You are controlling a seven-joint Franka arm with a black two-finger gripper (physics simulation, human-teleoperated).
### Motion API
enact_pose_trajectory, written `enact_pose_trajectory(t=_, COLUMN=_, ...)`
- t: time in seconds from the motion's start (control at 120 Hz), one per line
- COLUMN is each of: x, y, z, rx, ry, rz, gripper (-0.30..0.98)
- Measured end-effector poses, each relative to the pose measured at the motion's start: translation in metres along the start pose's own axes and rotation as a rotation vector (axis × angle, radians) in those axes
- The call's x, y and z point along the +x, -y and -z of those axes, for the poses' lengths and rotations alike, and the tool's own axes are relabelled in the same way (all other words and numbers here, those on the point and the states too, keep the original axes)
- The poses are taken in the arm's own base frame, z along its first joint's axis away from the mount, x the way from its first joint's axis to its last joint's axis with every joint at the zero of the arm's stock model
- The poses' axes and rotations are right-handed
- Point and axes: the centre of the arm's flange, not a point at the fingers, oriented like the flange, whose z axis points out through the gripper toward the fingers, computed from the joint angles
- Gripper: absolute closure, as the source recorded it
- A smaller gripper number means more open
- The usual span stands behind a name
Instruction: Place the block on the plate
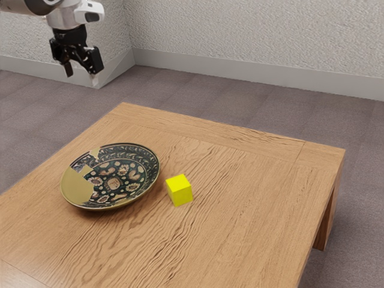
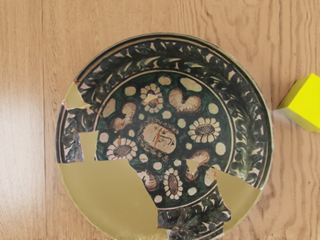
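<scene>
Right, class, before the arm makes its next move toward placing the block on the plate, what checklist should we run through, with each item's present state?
1. Pincer open: ok, fingers apart.
2. Nothing held between the fingers: ok.
3. Block beside the plate, a gap between them: ok.
4. Plate face up on the table: ok.
5. Pincer lined up above the block: not ok.
6. Block's weight suits the pincer: cannot tell.

Here's the wooden table (image 1: 258, 204), streaked with brown grain, and a dark, flower-patterned plate (image 1: 77, 187), patched in plain gold, is borne on it; just beside the plate, clear of its rim on the exterior view's right, a yellow block (image 1: 179, 191) is supported.
</scene>
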Motion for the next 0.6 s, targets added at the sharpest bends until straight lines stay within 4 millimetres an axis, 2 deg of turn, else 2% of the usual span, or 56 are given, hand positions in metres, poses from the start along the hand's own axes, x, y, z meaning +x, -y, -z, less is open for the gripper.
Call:
enact_pose_trajectory(t=0.083, x=0.002, y=-0.003, z=-0.005, rx=-0.002, ry=0.016, rz=-0.007, gripper=0.00)
enact_pose_trajectory(t=0.133, x=0.008, y=-0.015, z=-0.015, rx=0.001, ry=0.029, rz=-0.033, gripper=0.00)
enact_pose_trajectory(t=0.25, x=0.031, y=-0.074, z=-0.052, rx=0.031, ry=0.061, rz=-0.153, gripper=0.00)
enact_pose_trajectory(t=0.308, x=0.039, y=-0.097, z=-0.075, rx=0.029, ry=0.077, rz=-0.198, gripper=0.00)
enact_pose_trajectory(t=0.425, x=0.049, y=-0.126, z=-0.122, rx=-0.001, ry=0.097, rz=-0.260, gripper=0.00)
enact_pose_trajectory(t=0.6, x=0.058, y=-0.153, z=-0.184, rx=-0.044, ry=0.097, rz=-0.325, gripper=0.00)
